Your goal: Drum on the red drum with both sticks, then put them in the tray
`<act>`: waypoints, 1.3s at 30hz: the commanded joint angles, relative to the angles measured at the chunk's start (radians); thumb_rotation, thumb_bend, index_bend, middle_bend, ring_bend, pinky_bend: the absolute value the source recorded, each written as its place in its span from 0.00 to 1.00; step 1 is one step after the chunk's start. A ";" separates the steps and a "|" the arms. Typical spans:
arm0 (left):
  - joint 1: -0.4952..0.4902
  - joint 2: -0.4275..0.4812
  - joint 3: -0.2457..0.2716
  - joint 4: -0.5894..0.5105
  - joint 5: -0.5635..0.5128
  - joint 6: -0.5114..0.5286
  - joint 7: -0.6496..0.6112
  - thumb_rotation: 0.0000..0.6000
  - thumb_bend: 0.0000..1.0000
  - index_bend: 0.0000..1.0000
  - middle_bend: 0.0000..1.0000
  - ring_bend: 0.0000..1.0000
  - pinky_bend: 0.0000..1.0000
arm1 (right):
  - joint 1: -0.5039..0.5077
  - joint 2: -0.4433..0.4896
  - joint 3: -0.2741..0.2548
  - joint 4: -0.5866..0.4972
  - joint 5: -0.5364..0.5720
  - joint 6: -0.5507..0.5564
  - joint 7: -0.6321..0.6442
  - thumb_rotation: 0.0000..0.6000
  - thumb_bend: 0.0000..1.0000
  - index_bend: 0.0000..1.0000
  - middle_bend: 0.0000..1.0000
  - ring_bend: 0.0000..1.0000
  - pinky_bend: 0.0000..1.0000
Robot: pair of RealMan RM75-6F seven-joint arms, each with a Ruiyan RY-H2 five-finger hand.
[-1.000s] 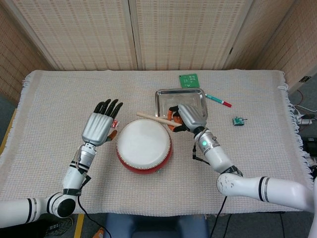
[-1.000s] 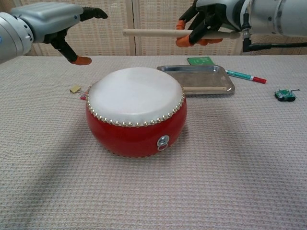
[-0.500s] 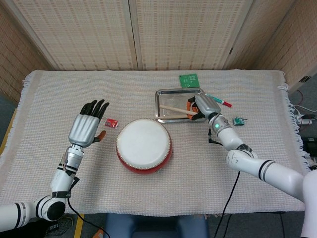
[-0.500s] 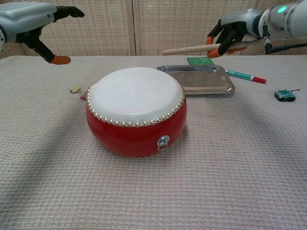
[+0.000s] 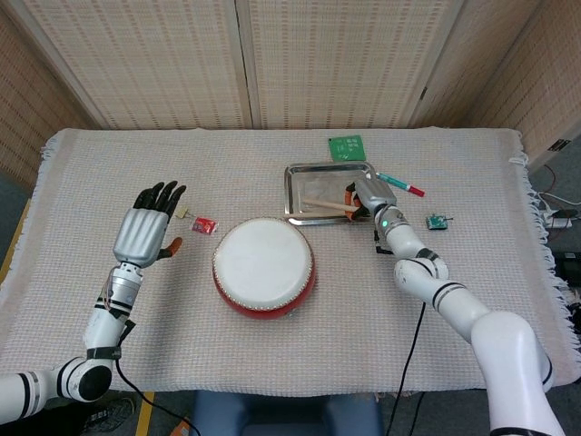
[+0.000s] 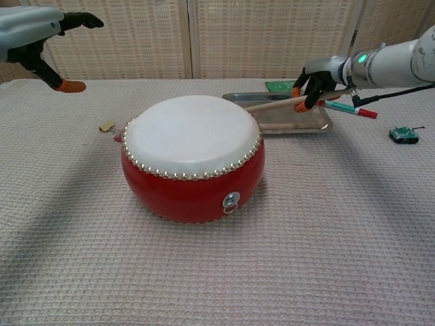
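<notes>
The red drum (image 5: 263, 265) (image 6: 194, 156) with its white skin stands mid-table. Behind it to the right lies the metal tray (image 5: 295, 182) (image 6: 325, 123). My right hand (image 5: 368, 197) (image 6: 314, 85) hangs low over the tray's right side and grips a wooden drumstick (image 5: 325, 205) (image 6: 272, 104). The stick points left across the tray, toward the drum. A second stick (image 6: 289, 126) seems to lie along the tray's near edge. My left hand (image 5: 141, 232) (image 6: 41, 34) is raised left of the drum, fingers spread, holding nothing.
A green circuit board (image 5: 346, 146) (image 6: 280, 86) lies behind the tray. A red-and-green pen (image 5: 399, 183) (image 6: 346, 109) sits just right of it, and a small green module (image 5: 438, 221) (image 6: 404, 134) farther right. A small red item (image 5: 204, 225) and a yellowish scrap (image 6: 106, 125) lie left of the drum.
My right hand has carried the stick from above the drum's far edge to the right and down over the tray. My left hand has drifted left, away from the drum.
</notes>
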 commanded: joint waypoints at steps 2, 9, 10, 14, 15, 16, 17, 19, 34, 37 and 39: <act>0.004 0.002 -0.003 0.008 -0.006 -0.007 -0.008 1.00 0.29 0.00 0.00 0.00 0.11 | 0.035 -0.085 0.022 0.121 -0.083 -0.040 0.059 1.00 0.45 1.00 0.84 0.71 0.93; 0.009 0.003 -0.006 0.019 -0.013 -0.017 -0.017 1.00 0.29 0.00 0.00 0.00 0.11 | 0.063 -0.140 0.053 0.214 -0.153 -0.071 0.133 1.00 0.41 0.88 0.81 0.61 0.85; 0.011 0.005 -0.007 0.020 -0.015 -0.019 -0.019 1.00 0.29 0.00 0.00 0.00 0.11 | 0.067 -0.147 0.055 0.228 -0.163 -0.077 0.143 1.00 0.40 0.84 0.78 0.59 0.84; 0.017 0.013 -0.009 0.017 -0.015 -0.018 -0.024 1.00 0.29 0.00 0.00 0.00 0.11 | 0.077 -0.163 0.065 0.270 -0.189 -0.089 0.173 1.00 0.29 0.59 0.60 0.46 0.70; 0.018 0.015 -0.009 0.016 -0.014 -0.018 -0.025 1.00 0.29 0.00 0.00 0.00 0.11 | 0.079 -0.165 0.067 0.278 -0.194 -0.090 0.178 1.00 0.27 0.55 0.57 0.43 0.67; 0.018 0.016 -0.011 0.016 -0.015 -0.018 -0.027 1.00 0.29 0.00 0.00 0.00 0.11 | 0.080 -0.168 0.068 0.285 -0.199 -0.090 0.184 1.00 0.24 0.49 0.53 0.39 0.63; 0.019 0.017 -0.012 0.016 -0.016 -0.019 -0.030 1.00 0.29 0.00 0.00 0.00 0.11 | 0.081 -0.169 0.070 0.294 -0.205 -0.091 0.191 1.00 0.22 0.44 0.49 0.35 0.59; 0.020 0.020 -0.014 0.014 -0.016 -0.021 -0.033 1.00 0.29 0.00 0.00 0.00 0.11 | 0.083 -0.172 0.073 0.306 -0.216 -0.089 0.203 1.00 0.18 0.36 0.43 0.30 0.53; 0.034 0.041 -0.018 0.004 0.005 -0.014 -0.047 1.00 0.29 0.00 0.00 0.00 0.11 | 0.064 -0.100 0.092 0.235 -0.274 -0.042 0.287 1.00 0.13 0.13 0.28 0.17 0.41; 0.042 0.050 -0.015 0.004 0.016 -0.015 -0.064 1.00 0.29 0.00 0.00 0.00 0.11 | 0.027 -0.039 0.080 0.152 -0.305 0.004 0.301 1.00 0.13 0.13 0.28 0.17 0.41; 0.048 0.053 -0.013 0.007 0.022 -0.014 -0.073 1.00 0.29 0.00 0.00 0.00 0.11 | 0.002 0.001 0.072 0.099 -0.320 0.030 0.308 1.00 0.13 0.14 0.28 0.17 0.41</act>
